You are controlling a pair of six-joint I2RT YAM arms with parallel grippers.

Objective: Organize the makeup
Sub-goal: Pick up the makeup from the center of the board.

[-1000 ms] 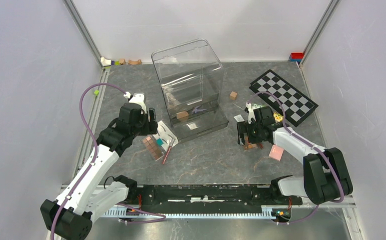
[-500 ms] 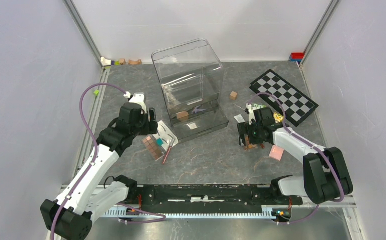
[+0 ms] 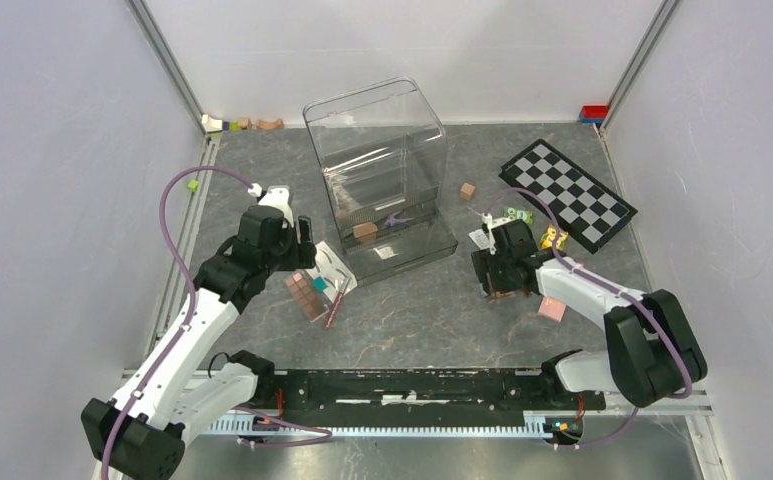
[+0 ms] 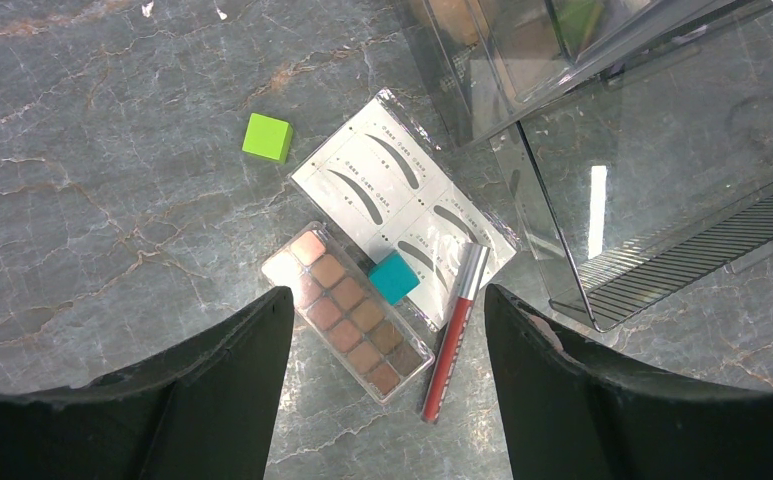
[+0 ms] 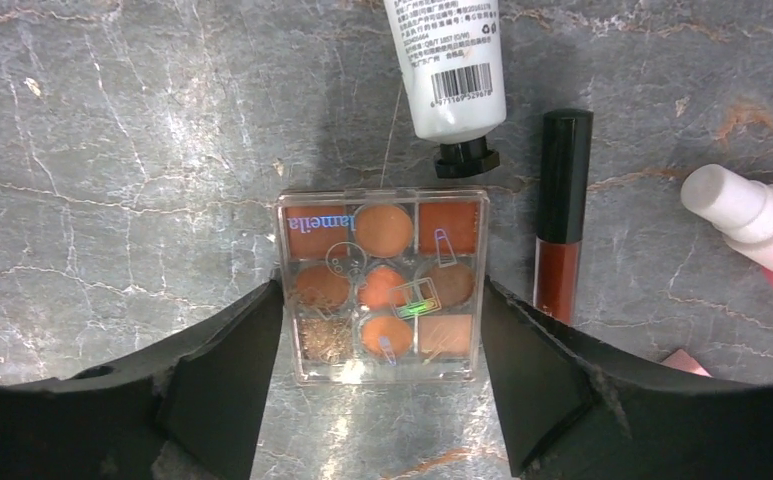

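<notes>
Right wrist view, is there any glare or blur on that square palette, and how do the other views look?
Right wrist view: square palette sharp, small rainbow glints on its clear lid. Left wrist view: sharp, one white glare streak on the clear organizer. Top external view: even light, soft shadows.

I see a table (image 3: 432,320) with a grey top that looks like marble, with pale veins and a few rusty brown streaks. Three plain walls close it in: the left wall (image 3: 52,200), the back wall (image 3: 412,50) and the right wall (image 3: 732,150), all matt and pale with a slight lilac tone. An aluminium post stands in each far corner, the left post (image 3: 167,60) and the right post (image 3: 637,60). The light is soft and even, and the shadows are weak.
</notes>
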